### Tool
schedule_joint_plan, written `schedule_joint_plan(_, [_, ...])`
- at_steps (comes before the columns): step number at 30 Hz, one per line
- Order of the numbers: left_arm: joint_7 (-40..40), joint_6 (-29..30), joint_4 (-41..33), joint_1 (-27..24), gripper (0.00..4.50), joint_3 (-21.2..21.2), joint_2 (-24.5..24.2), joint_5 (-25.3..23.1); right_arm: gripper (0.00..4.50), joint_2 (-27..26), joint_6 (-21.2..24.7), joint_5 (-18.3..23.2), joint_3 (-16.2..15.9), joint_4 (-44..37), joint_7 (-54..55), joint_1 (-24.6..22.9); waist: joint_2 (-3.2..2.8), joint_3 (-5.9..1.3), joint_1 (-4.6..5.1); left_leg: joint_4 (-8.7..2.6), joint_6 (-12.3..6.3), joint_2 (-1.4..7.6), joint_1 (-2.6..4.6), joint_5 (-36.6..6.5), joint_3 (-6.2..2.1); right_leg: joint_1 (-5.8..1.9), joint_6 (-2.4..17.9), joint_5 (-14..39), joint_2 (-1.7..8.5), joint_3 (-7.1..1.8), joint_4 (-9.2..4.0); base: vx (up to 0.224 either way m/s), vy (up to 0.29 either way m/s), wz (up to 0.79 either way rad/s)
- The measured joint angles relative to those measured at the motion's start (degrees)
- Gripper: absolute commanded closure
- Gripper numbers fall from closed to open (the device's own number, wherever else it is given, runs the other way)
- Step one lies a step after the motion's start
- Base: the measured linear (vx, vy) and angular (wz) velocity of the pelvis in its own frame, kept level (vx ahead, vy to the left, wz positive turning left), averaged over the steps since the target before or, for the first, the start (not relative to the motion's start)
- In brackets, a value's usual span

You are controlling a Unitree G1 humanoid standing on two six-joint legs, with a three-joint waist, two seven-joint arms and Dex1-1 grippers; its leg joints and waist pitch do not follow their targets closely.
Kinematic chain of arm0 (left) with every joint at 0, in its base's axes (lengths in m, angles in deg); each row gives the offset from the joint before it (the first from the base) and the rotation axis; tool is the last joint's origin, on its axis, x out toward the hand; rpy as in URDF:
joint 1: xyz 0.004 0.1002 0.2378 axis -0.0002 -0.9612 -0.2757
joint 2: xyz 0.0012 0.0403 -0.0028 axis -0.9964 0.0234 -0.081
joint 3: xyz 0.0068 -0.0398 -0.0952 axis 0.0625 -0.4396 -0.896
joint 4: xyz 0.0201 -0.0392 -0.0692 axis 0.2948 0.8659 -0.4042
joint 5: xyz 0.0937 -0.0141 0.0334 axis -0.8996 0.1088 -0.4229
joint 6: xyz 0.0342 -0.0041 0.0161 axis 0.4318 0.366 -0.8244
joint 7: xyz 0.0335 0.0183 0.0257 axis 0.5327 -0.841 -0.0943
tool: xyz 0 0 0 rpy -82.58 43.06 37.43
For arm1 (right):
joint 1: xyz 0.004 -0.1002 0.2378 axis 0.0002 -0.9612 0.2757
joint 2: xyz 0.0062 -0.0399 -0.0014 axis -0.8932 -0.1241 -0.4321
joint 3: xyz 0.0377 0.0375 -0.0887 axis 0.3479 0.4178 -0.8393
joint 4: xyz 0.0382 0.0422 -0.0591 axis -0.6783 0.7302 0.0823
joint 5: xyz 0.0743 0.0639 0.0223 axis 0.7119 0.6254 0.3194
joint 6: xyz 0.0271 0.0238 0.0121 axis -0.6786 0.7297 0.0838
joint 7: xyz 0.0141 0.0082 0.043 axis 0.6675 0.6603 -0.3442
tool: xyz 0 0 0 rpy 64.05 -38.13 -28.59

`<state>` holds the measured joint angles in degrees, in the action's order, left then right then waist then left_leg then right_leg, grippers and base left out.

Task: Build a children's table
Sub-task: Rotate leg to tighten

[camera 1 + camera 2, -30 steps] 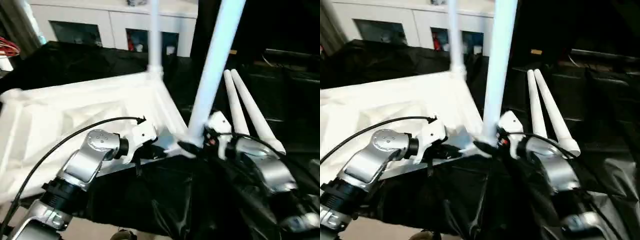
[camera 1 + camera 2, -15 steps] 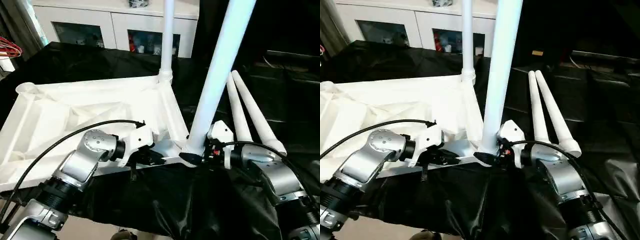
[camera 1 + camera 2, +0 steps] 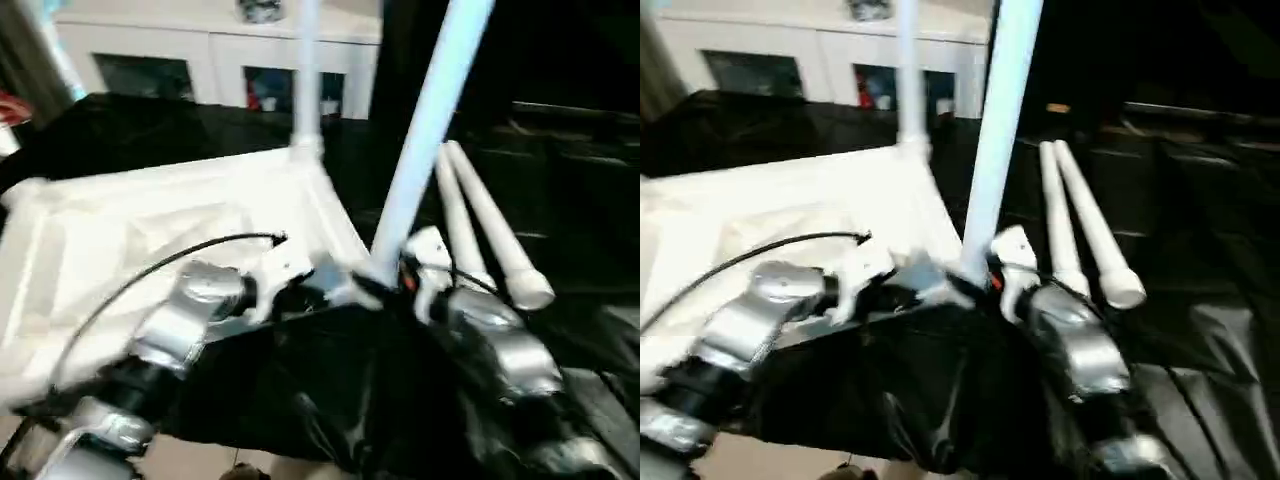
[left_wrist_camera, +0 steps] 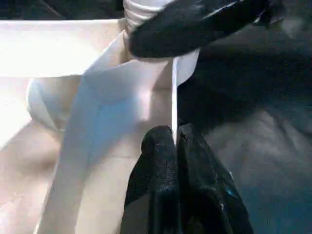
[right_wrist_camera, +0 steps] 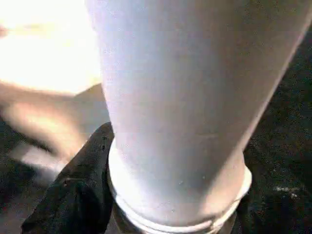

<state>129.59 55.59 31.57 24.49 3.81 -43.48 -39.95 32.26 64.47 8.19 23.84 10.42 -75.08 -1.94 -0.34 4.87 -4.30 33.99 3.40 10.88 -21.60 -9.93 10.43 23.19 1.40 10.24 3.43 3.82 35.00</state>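
Table leg (image 3: pixel 425 120) in right gripper (image 3: pixel 385 285)

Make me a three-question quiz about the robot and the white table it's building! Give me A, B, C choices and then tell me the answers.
1. Where do the spare legs lie?
A. On the black cover right of the tabletop
B. Inside the cabinet
C. On top of the tabletop

2. How many legs stand up in the tabletop?
A. None
B. Two
C. Four

3. What is the left pincer doing?
A. Hanging wide open
B. Pinching the tabletop's thin edge
C. Holding a spare leg

Answers:
1 A: both lie side by side on the black cover.
2 B: the far leg and the near leg rise from its corners.
3 B: its fingers close on the thin white edge, while the right pincer hugs the near leg's base.
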Motion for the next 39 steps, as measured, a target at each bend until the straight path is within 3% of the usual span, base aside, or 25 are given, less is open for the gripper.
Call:
schedule_joint_plan(4, [-7.37,2.55,0.64,-0.16,4.50,-0.59,4.37,-1.37,1.74,-4.57,-2.88,-2.18,1.56,8.18,9.85,4.92,0.03,-0.02,0.92,-0.07,0.05,-0.01,0.24,0.02,-0.10,-0.05,-0.02,-0.03,-0.01,0.07,0.05,0.000,0.000,0.00])
schedule_joint_plan(8, [-8.89,1.89,0.37,-0.57,4.50,-0.54,4.96,-2.76,1.74,-6.13,-4.52,-3.18,2.53,11.16,11.75,6.58,0.02,-0.03,0.91,-0.26,0.06,0.00,0.34,0.02,-0.17,-0.07,0.00,-0.04,-0.04,0.12,0.06,0.000,0.000,0.00])
schedule_joint_plan(9, [-8.91,1.61,0.34,-0.61,4.50,-0.53,4.97,-3.00,1.39,-6.13,-4.94,-3.18,2.67,11.69,11.46,6.81,0.01,-0.03,0.90,-0.26,0.06,0.00,0.34,0.02,-0.17,-0.07,0.10,-0.10,-0.04,0.13,0.06,0.000,0.000,0.00])
schedule_joint_plan(10, [-8.91,1.48,0.33,-0.64,4.50,-0.50,4.97,-3.12,1.39,-6.13,-5.11,-3.18,2.75,11.87,11.30,6.86,0.01,-0.04,0.91,-0.26,0.06,-0.01,0.34,0.02,-0.17,-0.08,0.20,-0.15,-0.04,0.12,0.05,0.000,0.000,0.00])
schedule_joint_plan(12, [-8.83,0.79,0.32,-0.77,4.50,-0.29,4.68,-3.22,0.98,-6.35,-5.33,-1.82,3.88,12.19,10.03,7.02,0.05,-0.06,0.99,-0.25,0.06,-0.02,0.34,0.02,-0.16,-0.08,0.21,-0.16,-0.04,0.09,0.02,0.000,0.000,0.00])
schedule_joint_plan(16, [-6.37,-1.15,-0.88,-1.79,4.50,0.20,3.29,-3.18,0.69,-5.88,-6.12,-0.36,4.19,12.30,6.40,6.87,-0.08,-0.12,0.74,-0.27,0.06,-0.03,0.33,0.02,-0.16,-0.06,0.17,-0.14,-0.04,0.08,0.01,0.000,0.000,0.00])
schedule_joint_plan(20, [-2.54,-3.66,-1.08,-2.31,4.50,0.22,1.44,-2.11,0.59,-2.32,-7.79,-1.62,0.82,9.27,0.11,4.61,-0.09,-0.11,0.46,-0.30,0.06,-0.03,0.27,0.02,-0.15,-0.04,0.11,-0.09,-0.04,0.09,-0.02,0.000,0.000,0.00])
schedule_joint_plan(24, [3.11,-4.35,-1.93,-2.99,4.50,0.61,-0.84,0.07,0.59,4.01,-7.82,-1.61,-2.46,2.18,-10.65,-0.11,-0.15,-0.08,-0.96,-0.26,0.05,-0.03,0.19,0.01,-0.11,-0.04,0.05,-0.03,-0.02,0.07,-0.07,0.000,0.000,0.00])
schedule_joint_plan(34, [15.33,-5.84,-1.76,-3.07,4.50,1.12,-5.58,3.90,0.59,13.22,-7.10,0.86,-5.88,-6.78,-26.29,-4.83,-0.15,-0.07,-1.56,-0.28,0.05,-0.01,0.22,0.01,-0.08,-0.06,0.05,-0.03,-0.02,0.06,-0.02,0.000,0.000,0.00])
schedule_joint_plan(35, [16.41,-6.21,-1.55,-2.86,4.50,1.25,-6.08,4.10,0.84,13.82,-6.98,0.89,-6.14,-7.57,-27.16,-5.11,-0.14,-0.07,-1.66,-0.27,0.05,-0.01,0.21,0.01,-0.08,-0.06,0.06,-0.04,-0.02,0.06,-0.01,0.000,0.000,0.00])
schedule_joint_plan(39, [19.48,-7.46,-0.54,-2.23,4.50,1.73,-7.70,4.61,1.11,15.25,-6.43,0.92,-6.93,-8.99,-30.06,-5.41,-0.14,-0.07,-2.00,-0.26,0.05,-0.01,0.22,0.01,-0.08,-0.09,-0.06,0.03,-0.02,0.05,-0.02,0.000,0.000,0.00])
